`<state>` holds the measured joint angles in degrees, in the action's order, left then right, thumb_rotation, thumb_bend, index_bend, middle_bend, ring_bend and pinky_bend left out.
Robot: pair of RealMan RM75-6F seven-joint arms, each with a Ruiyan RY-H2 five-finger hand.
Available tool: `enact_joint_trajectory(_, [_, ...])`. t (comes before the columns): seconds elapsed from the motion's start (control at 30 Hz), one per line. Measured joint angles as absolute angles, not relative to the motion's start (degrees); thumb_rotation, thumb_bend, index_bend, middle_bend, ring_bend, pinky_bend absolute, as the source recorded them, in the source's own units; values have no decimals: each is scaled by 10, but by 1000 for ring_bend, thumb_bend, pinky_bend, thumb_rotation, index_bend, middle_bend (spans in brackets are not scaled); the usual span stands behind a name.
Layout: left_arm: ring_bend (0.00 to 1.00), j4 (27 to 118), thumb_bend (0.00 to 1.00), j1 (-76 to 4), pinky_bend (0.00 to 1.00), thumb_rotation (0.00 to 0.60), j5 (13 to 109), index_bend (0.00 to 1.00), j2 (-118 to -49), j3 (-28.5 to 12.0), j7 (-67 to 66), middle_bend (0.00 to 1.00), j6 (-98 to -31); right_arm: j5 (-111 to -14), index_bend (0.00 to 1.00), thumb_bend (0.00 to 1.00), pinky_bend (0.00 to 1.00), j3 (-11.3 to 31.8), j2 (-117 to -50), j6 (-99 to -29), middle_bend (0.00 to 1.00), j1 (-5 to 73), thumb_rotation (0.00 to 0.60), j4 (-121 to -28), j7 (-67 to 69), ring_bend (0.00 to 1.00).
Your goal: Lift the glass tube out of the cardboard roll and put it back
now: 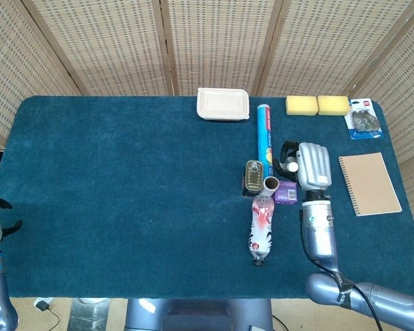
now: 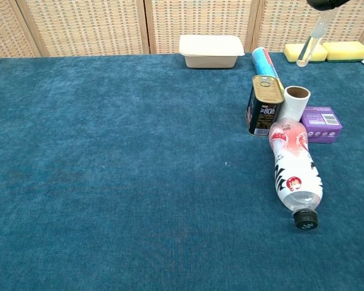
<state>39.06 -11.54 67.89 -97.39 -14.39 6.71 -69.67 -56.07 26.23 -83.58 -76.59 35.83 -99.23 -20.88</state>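
With the glass tube (image 2: 310, 43) pinched in its fingers, the right hand (image 1: 309, 165) hangs above the cardboard roll (image 2: 295, 103), the tube clear of it. Lifting looks finished; next, the tube's lower end must line up over the roll's mouth below the hand and descend straight.

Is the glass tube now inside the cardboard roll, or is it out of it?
Out. In the chest view the glass tube hangs in the air, its lower end clear above the open top of the upright cardboard roll, held by the right robot hand.
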Motion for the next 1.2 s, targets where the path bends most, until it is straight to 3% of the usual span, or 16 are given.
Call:
enact_joint_trajectory(0.4, [244,391,154,-116,331,600,679,475,-974,-144,67,434,-696,-546,788,386,914,261,-819,-741,955,379,600,-1027,-231,994])
enact_joint_trajectory(0.93, [244,392,153,-115,331,600,679,475,-973,-143,69,434,-695,-479,787,392,918,254,-722,-650,958,404,600,-1136,-239,999])
enact_joint_trajectory(1.2, [244,392,153,-115,331,600,679,475,-972,-143,69,434,-695,-477,788,396,920,244,-725,-689,959,404,600,-1156,-242,1000])
